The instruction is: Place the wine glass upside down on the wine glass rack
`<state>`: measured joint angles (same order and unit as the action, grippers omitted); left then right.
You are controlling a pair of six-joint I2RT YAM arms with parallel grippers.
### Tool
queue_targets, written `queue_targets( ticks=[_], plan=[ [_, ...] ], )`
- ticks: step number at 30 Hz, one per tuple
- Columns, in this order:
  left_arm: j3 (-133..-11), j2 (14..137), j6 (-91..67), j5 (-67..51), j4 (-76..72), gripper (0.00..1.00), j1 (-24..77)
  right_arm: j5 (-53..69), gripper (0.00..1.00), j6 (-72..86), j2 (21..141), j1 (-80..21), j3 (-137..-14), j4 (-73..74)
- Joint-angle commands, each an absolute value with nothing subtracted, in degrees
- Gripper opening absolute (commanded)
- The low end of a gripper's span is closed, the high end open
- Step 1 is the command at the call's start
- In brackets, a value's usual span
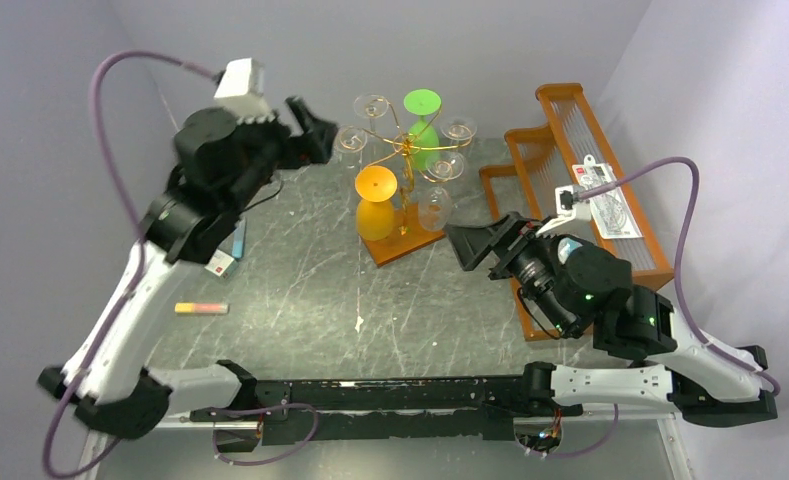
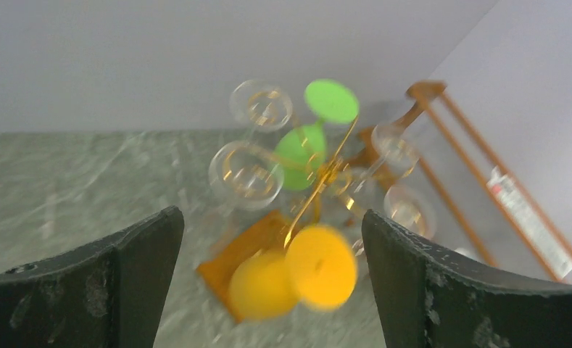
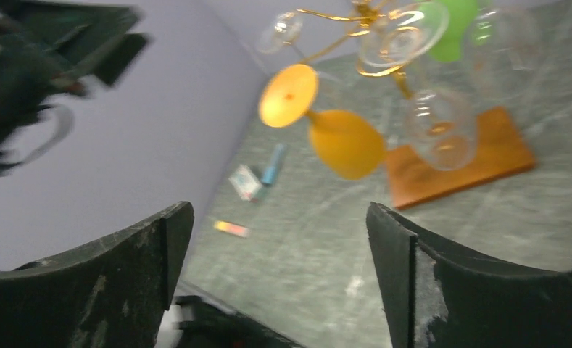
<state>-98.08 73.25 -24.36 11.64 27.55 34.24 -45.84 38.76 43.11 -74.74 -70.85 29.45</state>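
The gold wire wine glass rack (image 1: 406, 146) stands on its brown square base (image 1: 415, 245) at the table's middle back. An orange wine glass (image 1: 376, 204) and a green wine glass (image 1: 423, 128) hang upside down on it, with several clear glasses (image 1: 435, 208). My left gripper (image 1: 318, 133) is open and empty, raised left of the rack. My right gripper (image 1: 467, 247) is open and empty, just right of the base. The left wrist view shows the rack (image 2: 319, 185) ahead between my fingers (image 2: 130, 268). The right wrist view shows the orange glass (image 3: 344, 141).
An orange wooden slatted shelf (image 1: 555, 150) stands at the right with a packaged item (image 1: 602, 200) on it. A small box and blue pen (image 1: 228, 255) and a striped bar (image 1: 201, 308) lie on the left of the table.
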Motion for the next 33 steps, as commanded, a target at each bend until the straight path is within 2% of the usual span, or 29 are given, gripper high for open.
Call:
queue_targets(
  ticks=[1, 5, 11, 22, 33],
  plan=[
    [-89.8, 60.5, -16.0, 17.6, 41.1, 0.97, 34.5, -52.0, 0.99, 41.0, 45.0, -75.0, -74.0, 45.5],
    [-85.4, 49.3, -14.8, 20.7, 47.8, 0.97, 34.5, -54.3, 1.00, 42.7, 46.8, -75.0, -77.7, 54.1],
    [-88.7, 41.8, -15.3, 25.2, 57.3, 0.97, 34.5, -55.9, 1.00, 41.3, 46.6, -75.0, -79.4, 57.5],
    [-95.0, 41.1, -13.5, 25.6, 63.9, 0.96, 34.5, -54.1, 1.00, 35.1, 45.4, -75.0, -84.6, 59.1],
    [-91.5, 39.9, -12.3, 24.7, 61.9, 0.96, 34.5, -52.6, 1.00, 30.1, 46.0, -75.0, -85.2, 53.5]
  ],
)
